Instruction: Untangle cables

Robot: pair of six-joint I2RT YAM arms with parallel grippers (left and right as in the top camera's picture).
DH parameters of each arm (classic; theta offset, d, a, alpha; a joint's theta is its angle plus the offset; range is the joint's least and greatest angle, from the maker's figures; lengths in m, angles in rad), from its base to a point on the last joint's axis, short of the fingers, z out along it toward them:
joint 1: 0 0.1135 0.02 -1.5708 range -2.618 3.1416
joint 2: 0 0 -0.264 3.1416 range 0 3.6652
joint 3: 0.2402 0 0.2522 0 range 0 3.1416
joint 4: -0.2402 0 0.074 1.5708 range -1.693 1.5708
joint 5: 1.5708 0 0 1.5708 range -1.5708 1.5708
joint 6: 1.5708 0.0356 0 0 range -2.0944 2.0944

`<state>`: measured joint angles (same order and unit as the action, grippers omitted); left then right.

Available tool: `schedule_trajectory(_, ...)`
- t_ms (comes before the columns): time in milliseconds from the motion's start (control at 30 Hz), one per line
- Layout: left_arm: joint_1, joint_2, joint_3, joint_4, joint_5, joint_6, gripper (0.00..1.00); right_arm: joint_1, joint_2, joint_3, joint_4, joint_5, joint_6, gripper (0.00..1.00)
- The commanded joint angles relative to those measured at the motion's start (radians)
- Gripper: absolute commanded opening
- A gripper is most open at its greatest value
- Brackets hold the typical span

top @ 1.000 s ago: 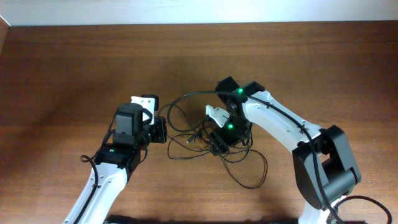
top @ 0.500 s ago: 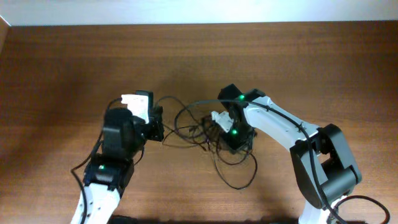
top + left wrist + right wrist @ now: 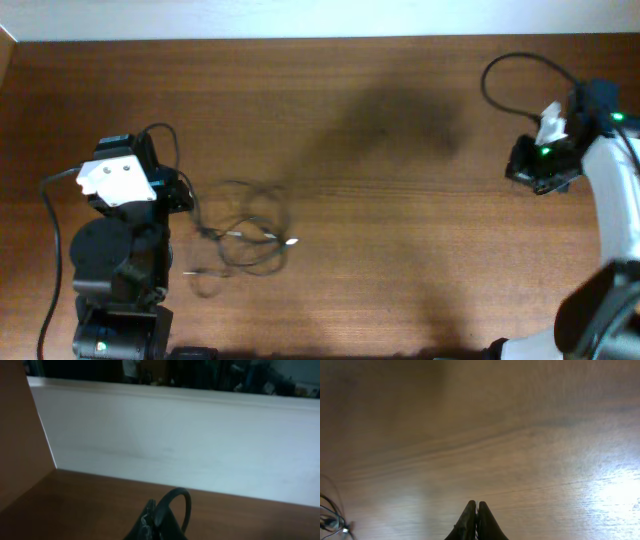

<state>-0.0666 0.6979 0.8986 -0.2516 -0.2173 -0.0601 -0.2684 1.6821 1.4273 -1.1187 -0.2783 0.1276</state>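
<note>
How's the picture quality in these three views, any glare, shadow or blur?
Overhead: sharp, with a soft dark shadow across the brown wooden table. Left wrist: dim and soft, the shut left gripper and its thin black cable loop blurred. Right wrist: hazy, white glare on the wood lower right, right gripper out of focus.

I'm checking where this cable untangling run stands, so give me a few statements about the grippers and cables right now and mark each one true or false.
1. The left gripper is shut, with a cable loop rising from between its fingers. True.
2. The right gripper is wide open. False: in the right wrist view its fingers are pressed together.
3. A loose tangle of cables lies on the table close to the left arm. True.
4. Both arms meet over the middle of the table. False: the left arm is at the left side and the right arm at the right edge.
</note>
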Motion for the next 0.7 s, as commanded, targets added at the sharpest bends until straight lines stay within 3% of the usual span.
schedule_trajectory(0, 0.004, 0.01, 0.011, 0.023, 0.187, -0.006, 0.0, 0.011, -0.083, 0.024, -0.01, -0.12, 0.005, 0.06)
schedule_trajectory(33, 0.004, 0.01, 0.011, 0.048, 0.266, -0.006, 0.0, 0.022, -0.093, 0.024, -0.021, -0.15, 0.004, 0.09)
schedule_trajectory(67, 0.004, 0.01, 0.011, 0.099, 0.405, -0.006, 0.0, 0.039, -0.103, 0.024, -0.04, -0.215, 0.004, 0.23)
schedule_trajectory(133, 0.004, 0.01, 0.011, 0.307, 0.72, -0.007, 0.0, 0.085, -0.105, 0.024, -0.064, -0.428, 0.0, 0.63)
schedule_trajectory(233, 0.004, 0.01, 0.011, 0.551, 0.879, -0.18, 0.0, 0.158, -0.105, 0.024, -0.063, -0.68, -0.071, 0.78)
schedule_trajectory(300, 0.004, 0.01, 0.011, 0.648, 0.906, -0.239, 0.0, 0.204, -0.105, 0.024, -0.065, -0.681, -0.07, 0.81)
schedule_trajectory(433, 0.004, 0.051, 0.011, 0.655, 0.874, -0.239, 0.0, 0.414, -0.105, 0.024, -0.035, -0.713, -0.063, 0.84)
schedule_trajectory(500, 0.004, 0.084, 0.011, 0.661, 0.85, -0.243, 0.0, 0.49, -0.105, 0.024, 0.01, -0.698, -0.061, 0.94)
schedule_trajectory(667, 0.004, 0.106, 0.017, 0.843, 0.682, -0.273, 0.0, 0.657, -0.105, 0.024, 0.101, -0.472, 0.05, 0.99)
